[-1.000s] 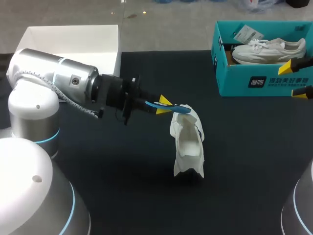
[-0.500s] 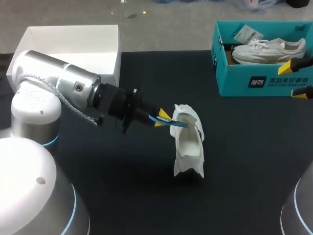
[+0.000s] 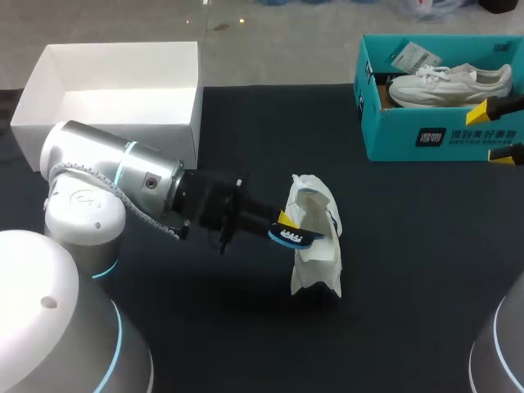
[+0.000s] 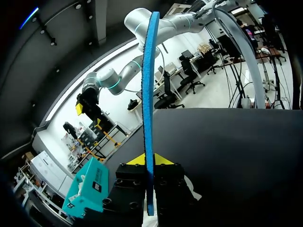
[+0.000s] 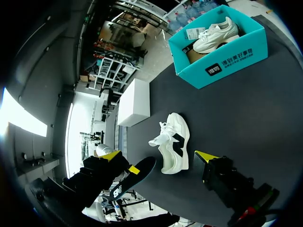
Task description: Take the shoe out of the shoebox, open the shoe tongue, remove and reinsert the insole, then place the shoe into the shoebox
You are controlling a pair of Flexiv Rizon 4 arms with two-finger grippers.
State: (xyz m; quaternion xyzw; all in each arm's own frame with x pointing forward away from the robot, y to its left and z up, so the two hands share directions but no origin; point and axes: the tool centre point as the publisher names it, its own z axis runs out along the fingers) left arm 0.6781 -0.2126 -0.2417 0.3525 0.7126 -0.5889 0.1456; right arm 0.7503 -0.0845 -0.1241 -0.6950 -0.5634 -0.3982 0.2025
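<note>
Left jaws pinch thin blue foam insole (image 4: 150, 118) edge-on, its far end at white sneaker (image 3: 315, 237) standing just ahead on black matte worktop (image 3: 426, 270). Right jaws spread wide, close by teal cardboard shoebox (image 3: 442, 135).

Silver-white left arm (image 3: 115, 176) with a blue ring, grey cable, black wrist, yellow-tipped fingers (image 3: 288, 219).
</note>
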